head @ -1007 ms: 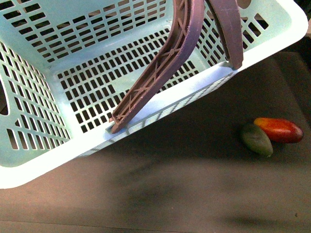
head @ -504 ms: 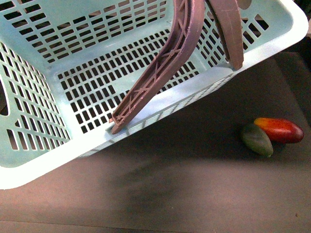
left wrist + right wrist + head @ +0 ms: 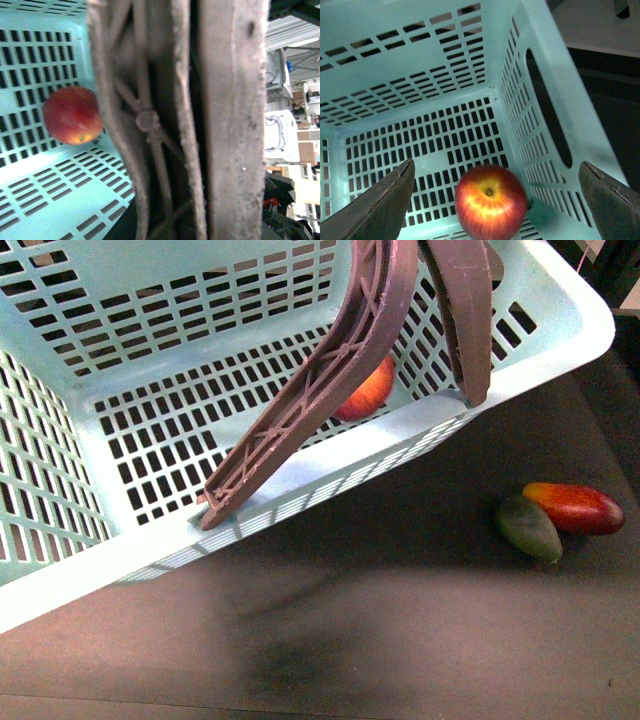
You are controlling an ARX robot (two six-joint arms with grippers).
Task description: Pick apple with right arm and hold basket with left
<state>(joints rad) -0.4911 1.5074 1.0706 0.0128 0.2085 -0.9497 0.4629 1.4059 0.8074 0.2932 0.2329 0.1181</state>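
Observation:
The mint-green basket [image 3: 330, 465] hangs tilted over the dark table, lifted by its two brown-maroon handles [image 3: 350, 350]. In the left wrist view those handles [image 3: 200, 125] fill the picture; my left gripper is shut on them and its fingers are hidden. The red apple [image 3: 368, 390] with a yellow patch lies free on the basket floor, partly behind a handle. It also shows in the left wrist view [image 3: 72, 115] and in the right wrist view [image 3: 490, 202]. My right gripper [image 3: 496, 162] is open above the apple, over the basket, with a jaw on either side.
A red-orange mango [image 3: 575, 508] and a dark green mango [image 3: 528, 527] lie touching on the dark table [image 3: 400, 620], to the right of the basket. The basket wall [image 3: 540, 115] with a handle slot is close beside my right gripper.
The basket has shifted left and tilted a little more. The apple, not seen in the earlier front frames, now shows on the basket floor behind the handle.

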